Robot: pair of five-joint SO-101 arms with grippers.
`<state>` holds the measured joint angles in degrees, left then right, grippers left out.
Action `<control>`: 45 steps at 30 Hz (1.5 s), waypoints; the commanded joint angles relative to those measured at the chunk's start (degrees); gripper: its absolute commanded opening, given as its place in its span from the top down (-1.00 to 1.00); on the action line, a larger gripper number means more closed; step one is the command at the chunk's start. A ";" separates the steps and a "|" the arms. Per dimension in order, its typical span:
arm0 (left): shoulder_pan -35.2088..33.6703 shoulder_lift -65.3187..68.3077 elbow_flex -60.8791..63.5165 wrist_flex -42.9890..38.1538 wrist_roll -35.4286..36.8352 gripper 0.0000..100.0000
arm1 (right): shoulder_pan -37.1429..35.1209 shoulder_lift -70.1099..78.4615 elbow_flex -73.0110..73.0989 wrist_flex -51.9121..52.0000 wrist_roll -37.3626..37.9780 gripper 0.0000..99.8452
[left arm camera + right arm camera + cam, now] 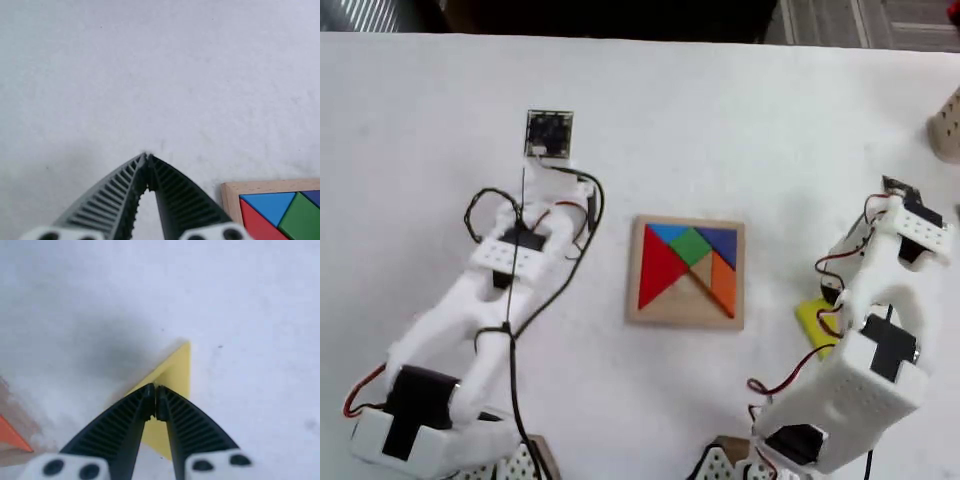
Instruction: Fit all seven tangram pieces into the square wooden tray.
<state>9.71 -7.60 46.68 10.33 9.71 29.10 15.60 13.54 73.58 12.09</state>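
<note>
— Where's the last one?
— The yellow piece (810, 318) lies flat on the table (720, 120), just beside the tray (685, 321), on the right arm's (865, 370) side. From above, the arm covers part of it.
— And the pincer?
— The right pincer (154, 390) hangs right over it, jaws clenched tip to tip, grasping nothing. From its wrist camera the yellow runs out ahead of the tips to a sharp corner and back under the fingers. A triangle, I'd say, but the fingers hide its near part, so I can't tell which edge is the long one.
— The other arm?
— The left pincer (148, 159) is clenched too and empty, over bare table across the tray from the yellow piece, with a tray corner close by. The right one is much the nearer.
— Any room in the tray?
— Bare wood shows as a wide wedge between the red triangle (660, 270) and the orange piece (723, 285), opening towards the rim nearest the arms' bases. There's also a pale patch in the middle. Whether that's a wooden piece or empty floor, I can't make out.
— So what next?
— My guess is that the pincer must open, take the yellow by an edge, and carry it sideways to the tray, turned so its long side meets that near rim.
</note>
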 commanded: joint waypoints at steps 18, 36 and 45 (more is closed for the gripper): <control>1.89 -0.31 -3.43 0.09 -0.53 0.95 | -7.60 -21.32 16.35 -0.48 2.37 0.55; 1.89 -0.31 -3.34 0.09 -4.22 0.95 | -4.18 -21.32 27.16 -15.25 3.16 0.57; 1.89 -0.31 -3.34 0.18 -4.31 0.95 | -1.54 -22.29 27.96 -16.75 4.84 0.57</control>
<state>10.77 -7.60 46.68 10.33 6.02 26.55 -5.58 41.41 57.32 15.87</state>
